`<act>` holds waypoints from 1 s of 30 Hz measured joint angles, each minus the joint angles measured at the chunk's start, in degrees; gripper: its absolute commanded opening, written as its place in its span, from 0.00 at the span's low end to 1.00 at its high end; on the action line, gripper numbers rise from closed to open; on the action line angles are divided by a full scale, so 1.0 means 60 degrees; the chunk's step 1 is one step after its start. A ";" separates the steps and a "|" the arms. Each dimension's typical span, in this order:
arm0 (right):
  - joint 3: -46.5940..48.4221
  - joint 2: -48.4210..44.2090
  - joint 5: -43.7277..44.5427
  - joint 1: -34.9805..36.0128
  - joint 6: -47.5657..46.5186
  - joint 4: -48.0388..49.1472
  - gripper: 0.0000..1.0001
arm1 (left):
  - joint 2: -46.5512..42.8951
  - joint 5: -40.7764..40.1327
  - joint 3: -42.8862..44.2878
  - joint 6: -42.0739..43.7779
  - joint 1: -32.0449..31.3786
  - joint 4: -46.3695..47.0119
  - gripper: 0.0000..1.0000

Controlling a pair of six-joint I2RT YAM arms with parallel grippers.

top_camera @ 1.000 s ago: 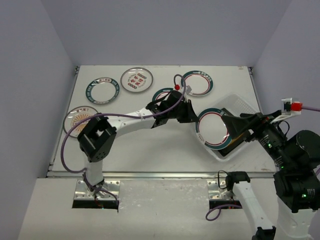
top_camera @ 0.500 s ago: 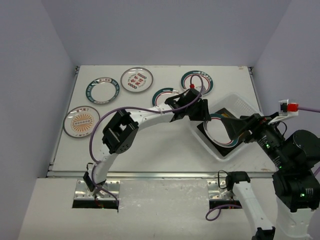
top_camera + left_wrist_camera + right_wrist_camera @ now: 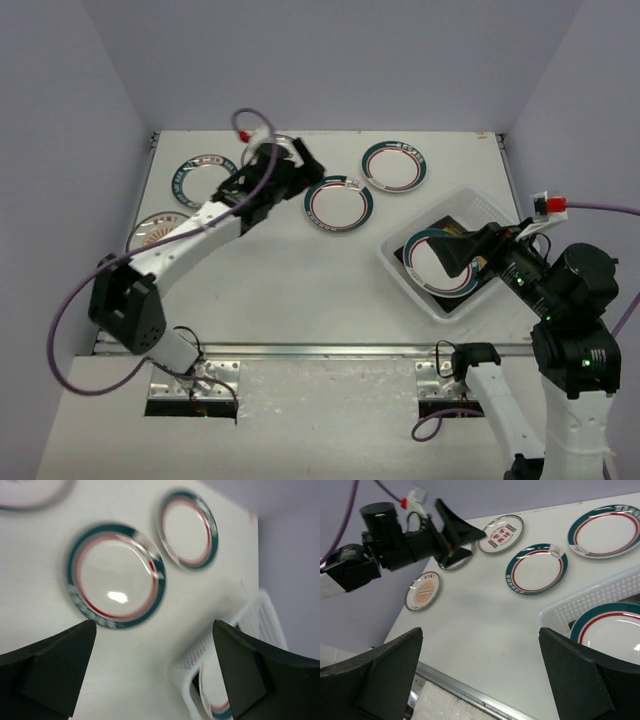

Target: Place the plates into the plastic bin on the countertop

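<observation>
The plastic bin (image 3: pixel 409 278) stands at the right of the countertop (image 3: pixel 300 290). A round teal-and-red-rimmed plate (image 3: pixel 432 268) lies in it on top of a dark square plate (image 3: pixel 470 295). My right gripper (image 3: pixel 455 250) hovers open over the bin, holding nothing. My left gripper (image 3: pixel 300 178) is open and empty above the back row, between a red-motif plate (image 3: pixel 501 533) and a teal-rimmed plate (image 3: pixel 339 203). Other plates on the countertop are a teal-rimmed one (image 3: pixel 394 165) at the back right, another (image 3: pixel 204 181) at the back left, and an orange-motif plate (image 3: pixel 422 590) partly under the left arm.
The left arm stretches diagonally from its base (image 3: pixel 130 310) across the left half of the countertop. A metal front edge (image 3: pixel 300 350) runs along the near side. Purple walls close in the back and both sides.
</observation>
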 measured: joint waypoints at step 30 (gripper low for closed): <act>-0.2669 0.0941 -0.4058 0.0006 0.0510 0.2138 0.99 | -0.6952 -0.1012 -0.9491 -0.3594 0.9178 -0.0706 1.00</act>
